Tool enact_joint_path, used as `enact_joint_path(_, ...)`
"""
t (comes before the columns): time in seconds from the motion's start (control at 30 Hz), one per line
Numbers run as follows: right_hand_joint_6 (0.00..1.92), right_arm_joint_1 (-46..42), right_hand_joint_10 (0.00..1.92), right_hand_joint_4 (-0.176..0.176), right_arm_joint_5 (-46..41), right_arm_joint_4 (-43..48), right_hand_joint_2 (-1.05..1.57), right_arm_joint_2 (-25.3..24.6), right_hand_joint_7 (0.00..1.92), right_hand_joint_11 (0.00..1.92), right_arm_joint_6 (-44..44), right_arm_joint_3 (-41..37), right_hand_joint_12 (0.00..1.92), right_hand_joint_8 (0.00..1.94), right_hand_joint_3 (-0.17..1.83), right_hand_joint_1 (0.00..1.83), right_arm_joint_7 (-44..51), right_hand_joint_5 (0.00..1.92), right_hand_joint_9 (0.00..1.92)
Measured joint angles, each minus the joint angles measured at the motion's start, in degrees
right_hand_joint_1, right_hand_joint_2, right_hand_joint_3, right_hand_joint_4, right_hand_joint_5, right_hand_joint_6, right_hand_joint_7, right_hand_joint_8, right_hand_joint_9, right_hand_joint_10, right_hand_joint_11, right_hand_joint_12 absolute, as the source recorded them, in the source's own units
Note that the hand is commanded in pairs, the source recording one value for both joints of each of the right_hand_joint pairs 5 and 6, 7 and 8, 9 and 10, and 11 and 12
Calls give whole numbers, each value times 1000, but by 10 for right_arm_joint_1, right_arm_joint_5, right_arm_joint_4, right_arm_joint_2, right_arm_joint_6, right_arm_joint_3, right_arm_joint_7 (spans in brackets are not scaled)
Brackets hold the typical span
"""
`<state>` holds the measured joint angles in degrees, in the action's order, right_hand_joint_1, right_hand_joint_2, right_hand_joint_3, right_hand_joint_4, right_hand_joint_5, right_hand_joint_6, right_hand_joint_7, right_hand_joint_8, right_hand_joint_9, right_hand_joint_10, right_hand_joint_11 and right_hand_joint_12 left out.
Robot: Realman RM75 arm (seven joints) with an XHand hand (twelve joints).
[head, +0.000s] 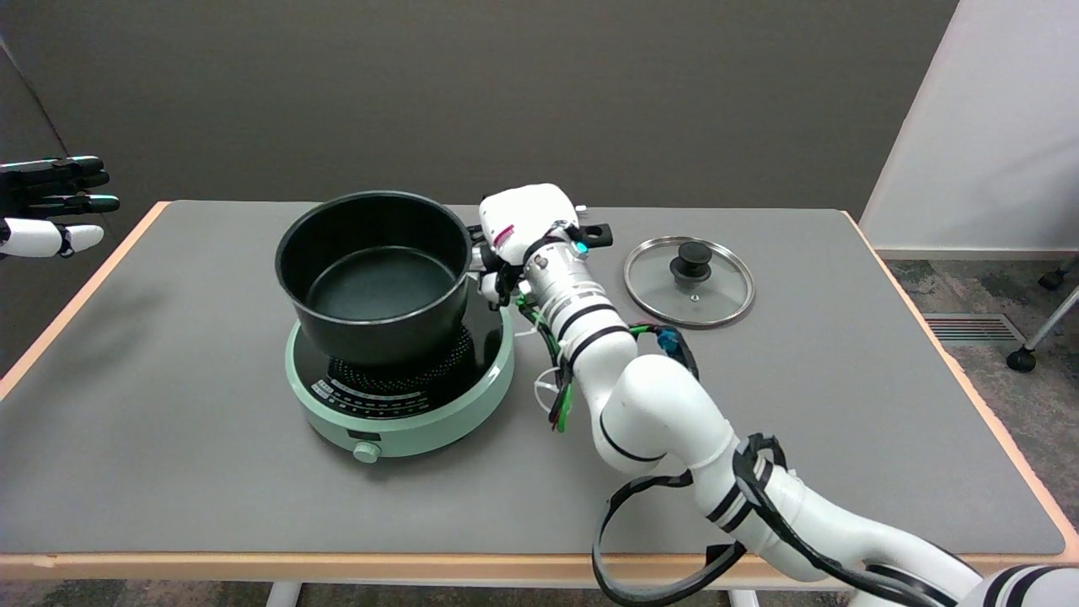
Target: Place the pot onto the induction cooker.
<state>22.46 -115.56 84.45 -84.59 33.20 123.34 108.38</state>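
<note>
Fingers of the idle left hand showed at the far left edge, held in the air well apart from the working hand and off the table. Next, just left of the right hand, sat the black pot, open and with nothing inside it. It stood upright over the mint-green induction cooker, toward the back of the black cooking surface, so that the dotted ring and the control markings at the front lay uncovered. Whether its base rested fully on the glass or hung slightly above it could not be told from this angle. A round knob on the cooker's front wall faced the near edge of the table.

The right hand was pressed against the pot's right side, its white back turned up and its fingers curled down around the pot's long handle, of which only the black end poked out just right of the hand. It appeared to grip that handle, though the fingers themselves were mostly hidden under the palm. The white arm ran from the hand toward the lower right, with green and black cables along it.

Right of the hand, near but not touching it, the glass lid lay flat on the grey tabletop, black knob upward.
</note>
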Motion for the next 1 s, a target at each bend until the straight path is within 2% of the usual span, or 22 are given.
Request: enact_joint_path(1.0, 1900, -13, 1900, -53, -5, -17, 960, -37, 1900, 1900, 52, 18, 1900, 1900, 965, 1135, 21, 1900, 1900)
